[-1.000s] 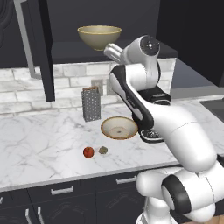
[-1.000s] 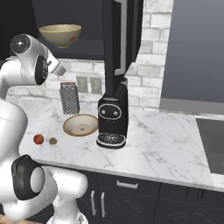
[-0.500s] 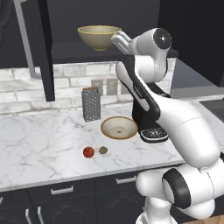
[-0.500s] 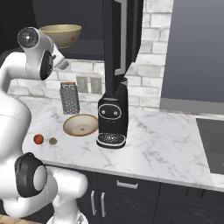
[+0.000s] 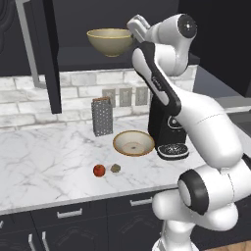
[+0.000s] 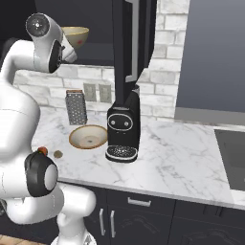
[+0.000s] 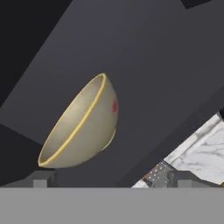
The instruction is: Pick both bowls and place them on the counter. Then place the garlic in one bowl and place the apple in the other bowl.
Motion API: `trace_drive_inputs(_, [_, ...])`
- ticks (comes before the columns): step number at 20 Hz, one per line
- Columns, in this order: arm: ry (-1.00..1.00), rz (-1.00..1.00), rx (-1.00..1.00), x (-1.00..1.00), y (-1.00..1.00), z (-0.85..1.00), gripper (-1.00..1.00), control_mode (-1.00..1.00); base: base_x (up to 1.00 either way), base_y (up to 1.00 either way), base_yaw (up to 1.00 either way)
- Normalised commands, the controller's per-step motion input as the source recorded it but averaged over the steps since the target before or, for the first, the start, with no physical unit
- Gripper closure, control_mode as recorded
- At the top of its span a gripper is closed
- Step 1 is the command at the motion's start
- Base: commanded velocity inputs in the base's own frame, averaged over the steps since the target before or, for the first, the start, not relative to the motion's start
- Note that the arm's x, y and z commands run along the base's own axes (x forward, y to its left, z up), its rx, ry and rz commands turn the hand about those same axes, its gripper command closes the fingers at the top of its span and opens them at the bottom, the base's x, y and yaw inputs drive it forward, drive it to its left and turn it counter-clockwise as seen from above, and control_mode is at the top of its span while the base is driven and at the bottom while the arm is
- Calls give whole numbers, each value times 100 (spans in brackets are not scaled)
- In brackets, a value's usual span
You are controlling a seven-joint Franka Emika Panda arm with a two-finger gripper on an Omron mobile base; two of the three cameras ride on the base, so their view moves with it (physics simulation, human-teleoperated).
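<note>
The deep olive-tan bowl (image 5: 111,41) sits on the dark cabinet shelf (image 5: 88,58) above the counter (image 5: 44,162), and the pincer (image 5: 138,25) is raised just beside its rim — its fingers (image 7: 41,179) stand wide apart, holding nothing. Below, the shallow tan bowl (image 5: 133,142) rests on the counter beside the coffee machine (image 6: 123,128), with the apple (image 5: 99,170) and garlic (image 5: 115,168) close together in front — a grater (image 5: 102,116) stands behind

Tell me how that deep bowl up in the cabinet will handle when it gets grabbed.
The deep bowl looks rigid and glazed, so probably slippery at its thin rim. Its rounded underside, seen in the hand view, suggests it may rock if nudged. Likely fragile if dropped from that shelf onto the counter.
</note>
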Motion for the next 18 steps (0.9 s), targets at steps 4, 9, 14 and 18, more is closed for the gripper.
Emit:
trace_drive_inputs(4, [0, 0, 0, 34, 0, 32, -100, -100, 0, 0, 0])
trace_drive_inputs(9, [0, 0, 1, 20, 0, -4, -100, -100, 0, 0, 0])
trace_drive_inputs(14, [1, 0, 0, 36, 14, -7, -100, -100, 0, 0, 0])
trace_drive_inputs(18, [5, 0, 0, 39, 14, -3, -100, -100, 0, 0, 0])
